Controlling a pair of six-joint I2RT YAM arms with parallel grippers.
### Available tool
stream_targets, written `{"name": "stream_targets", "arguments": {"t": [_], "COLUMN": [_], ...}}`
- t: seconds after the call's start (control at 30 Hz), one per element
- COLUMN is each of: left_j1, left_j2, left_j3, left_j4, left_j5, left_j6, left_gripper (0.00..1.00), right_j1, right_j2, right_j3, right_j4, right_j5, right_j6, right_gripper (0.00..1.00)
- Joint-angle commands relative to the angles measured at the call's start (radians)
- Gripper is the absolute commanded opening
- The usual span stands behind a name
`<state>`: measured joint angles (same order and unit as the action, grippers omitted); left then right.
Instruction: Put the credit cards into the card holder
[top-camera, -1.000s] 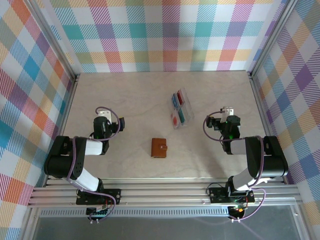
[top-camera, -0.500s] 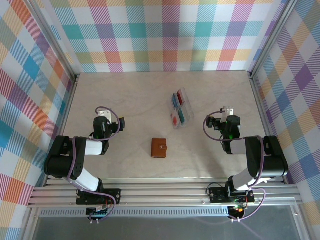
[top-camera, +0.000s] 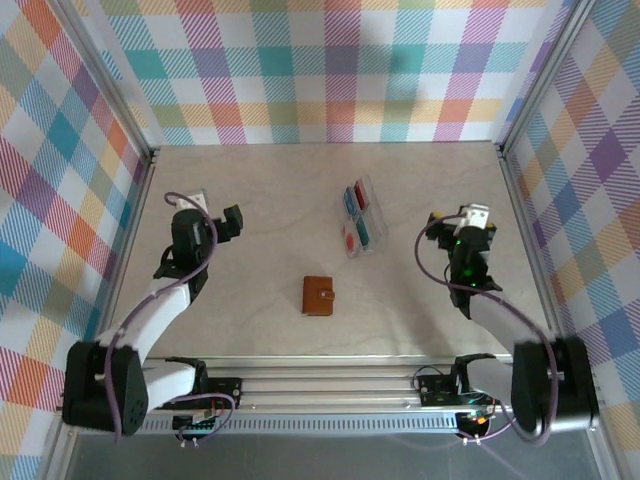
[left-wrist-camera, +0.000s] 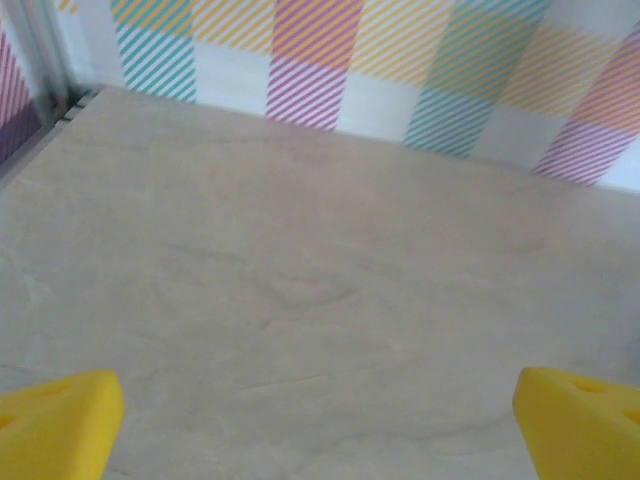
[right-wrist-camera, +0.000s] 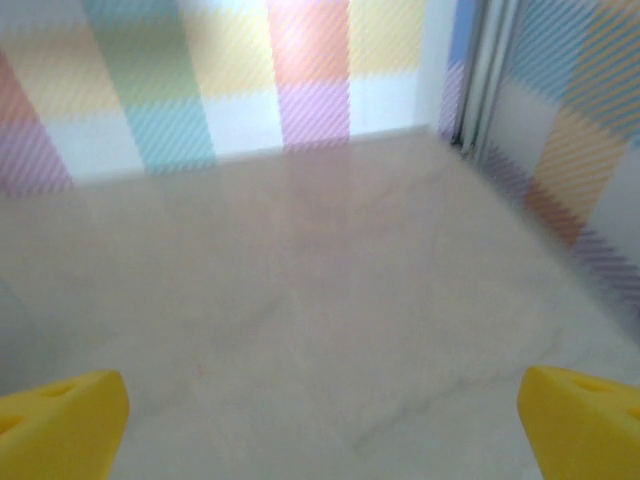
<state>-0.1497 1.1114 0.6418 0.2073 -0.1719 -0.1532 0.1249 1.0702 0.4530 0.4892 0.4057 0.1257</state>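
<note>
Left gripper (top-camera: 192, 206), yellow fingers (left-wrist-camera: 60, 420): jaws spread fully wide, nothing held, over bare table near the left wall.

Pale marbled tabletop (top-camera: 270, 190).

Small brown leather fold-over card holder (top-camera: 319, 295): closed, flat, mid-table between the arms, snap tab toward its right edge.

Thin plastic credit cards (top-camera: 372, 232), red, blue and teal-green: lying in a clear plastic tray (top-camera: 367, 182), beyond and right of the card holder, apart from it.

Right gripper (top-camera: 477, 216), yellow fingers (right-wrist-camera: 60, 425): jaws fully wide, empty, right of the tray.
</note>
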Motion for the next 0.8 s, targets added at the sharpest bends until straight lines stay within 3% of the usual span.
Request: {"name": "stream_targets", "arguments": {"t": [0.0, 0.07, 0.1, 0.2, 0.33, 0.4, 0.5, 0.63, 0.77], "left_j1": [-0.010, -0.010, -0.010, -0.015, -0.069, -0.124, -0.259, -0.386, -0.445], "left_j2": [-0.140, -0.202, -0.226, -0.257, -0.200, -0.175, -0.148, -0.047, 0.091], "left_j3": [-0.001, -0.027, -0.038, -0.021, -0.015, -0.032, -0.063, -0.047, -0.053], "left_j4": [-0.196, -0.234, -0.223, -0.290, -0.344, -0.335, -0.297, -0.269, -0.168], "left_j5": [0.078, 0.099, 0.148, 0.255, 0.397, 0.424, 0.396, 0.383, 0.429], "left_j6": [-0.277, -0.398, -0.393, -0.416, -0.453, -0.458, -0.445, -0.442, -0.470], "left_gripper": [1.00, 1.00, 1.00, 0.98, 0.91, 1.00, 0.99, 0.77, 0.50], "right_j1": [-0.001, -0.005, -0.010, -0.008, 0.014, 0.072, 0.253, 0.476, 0.635], "right_j2": [-0.209, -0.318, -0.373, -0.446, -0.336, -0.291, -0.248, -0.133, -0.011], "right_j3": [0.025, 0.014, 0.035, 0.100, 0.283, 0.313, 0.315, 0.367, 0.402], "right_j4": [-0.266, -0.428, -0.519, -0.646, -0.903, -0.947, -0.937, -0.961, -0.935], "right_j5": [0.000, 0.120, 0.135, 0.039, -0.057, -0.064, 0.025, 0.077, 0.027], "right_j6": [0.274, 0.539, 0.559, 0.465, 0.485, 0.487, 0.473, 0.459, 0.447], "right_gripper": [1.00, 1.00, 1.00, 1.00, 1.00, 1.00, 1.00, 0.98, 0.74]}}
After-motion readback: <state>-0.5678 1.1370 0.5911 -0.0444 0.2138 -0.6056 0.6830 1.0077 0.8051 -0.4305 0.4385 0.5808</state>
